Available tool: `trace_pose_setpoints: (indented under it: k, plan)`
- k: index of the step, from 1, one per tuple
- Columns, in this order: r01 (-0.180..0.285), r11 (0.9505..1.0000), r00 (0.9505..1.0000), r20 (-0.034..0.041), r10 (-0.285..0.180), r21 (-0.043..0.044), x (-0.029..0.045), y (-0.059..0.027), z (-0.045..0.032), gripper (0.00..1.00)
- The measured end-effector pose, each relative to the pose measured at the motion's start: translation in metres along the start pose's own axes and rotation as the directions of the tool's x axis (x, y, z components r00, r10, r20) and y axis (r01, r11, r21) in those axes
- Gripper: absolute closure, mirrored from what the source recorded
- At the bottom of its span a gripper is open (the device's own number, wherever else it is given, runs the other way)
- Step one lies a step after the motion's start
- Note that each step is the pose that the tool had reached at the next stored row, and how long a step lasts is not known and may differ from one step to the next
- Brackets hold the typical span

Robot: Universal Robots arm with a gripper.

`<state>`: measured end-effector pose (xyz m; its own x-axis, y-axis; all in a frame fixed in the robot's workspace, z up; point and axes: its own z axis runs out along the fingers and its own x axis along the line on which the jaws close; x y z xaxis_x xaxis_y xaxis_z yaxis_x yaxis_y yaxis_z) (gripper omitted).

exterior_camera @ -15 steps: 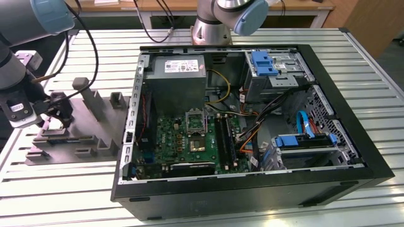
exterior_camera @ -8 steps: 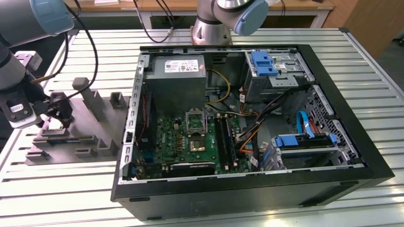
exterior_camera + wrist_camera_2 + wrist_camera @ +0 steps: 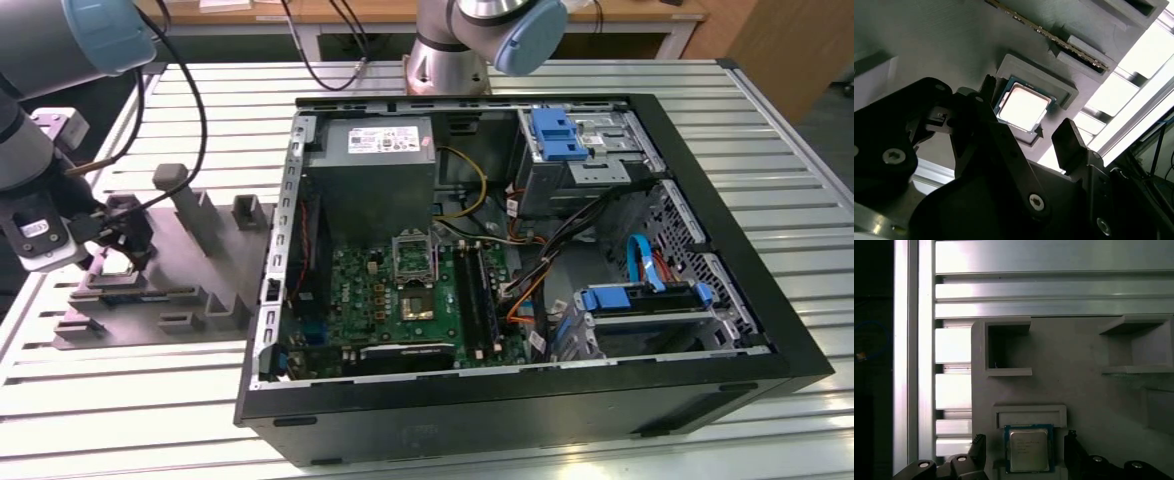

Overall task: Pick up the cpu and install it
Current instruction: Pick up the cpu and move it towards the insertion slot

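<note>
The cpu (image 3: pixel 1027 450), a small square chip with a silvery top, lies flat in a recess of the grey holder block (image 3: pixel 1079 390); in the second wrist view the cpu (image 3: pixel 1024 106) looks bright in its raised frame. My gripper (image 3: pixel 1025 449) is open and hangs just above it. One black fingertip (image 3: pixel 978 446) and the other (image 3: pixel 1072 450) stand on either side of the chip, with a gap to each. In the exterior view the gripper (image 3: pixel 124 252) is low over the holder block (image 3: pixel 187 275) at the exterior view's left.
An open computer case (image 3: pixel 694 300) lies to the exterior view's right of the holder, with the green motherboard (image 3: pixel 387 300), its empty socket (image 3: pixel 414 255), cables and drive cages inside. The holder has upright posts (image 3: pixel 174 180) and other pockets (image 3: pixel 1004 347). Everything rests on a slatted metal table (image 3: pixel 120 410).
</note>
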<state>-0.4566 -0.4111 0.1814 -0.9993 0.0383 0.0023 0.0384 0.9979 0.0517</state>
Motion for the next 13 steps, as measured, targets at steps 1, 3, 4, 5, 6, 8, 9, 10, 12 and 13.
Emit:
trace_pose_setpoints:
  k: [1,3,4,5,6,8,9,10,12,13]
  plan:
    - [0.000,1.0000,1.0000,-0.0001,0.000,0.0001,0.0001,0.0000,-0.0002,0.28]
    - [0.000,1.0000,1.0000,-0.0004,0.000,0.0002,0.0006,0.0000,-0.0005,0.28]
    - [0.000,1.0000,1.0000,-0.0003,0.000,0.0002,0.0009,0.0000,-0.0005,0.28]
    - [0.000,1.0000,1.0000,-0.0003,0.000,0.0002,0.0010,0.0000,-0.0005,0.28]
    - [0.000,1.0000,1.0000,-0.0001,0.000,0.0001,0.0010,0.0000,-0.0004,0.28]
    - [0.000,1.0000,1.0000,-0.0001,0.000,0.0000,0.0011,0.0000,-0.0003,0.28]
    - [0.000,1.0000,1.0000,-0.0002,0.000,0.0001,0.0011,0.0000,-0.0004,0.28]
    - [0.000,1.0000,1.0000,-0.0001,0.000,0.0001,0.0011,0.0000,-0.0004,0.28]
    - [0.000,1.0000,1.0000,-0.0001,0.000,0.0001,0.0012,0.0000,-0.0004,0.28]
    - [0.000,1.0000,1.0000,-0.0001,0.000,0.0001,0.0012,0.0000,-0.0004,0.29]
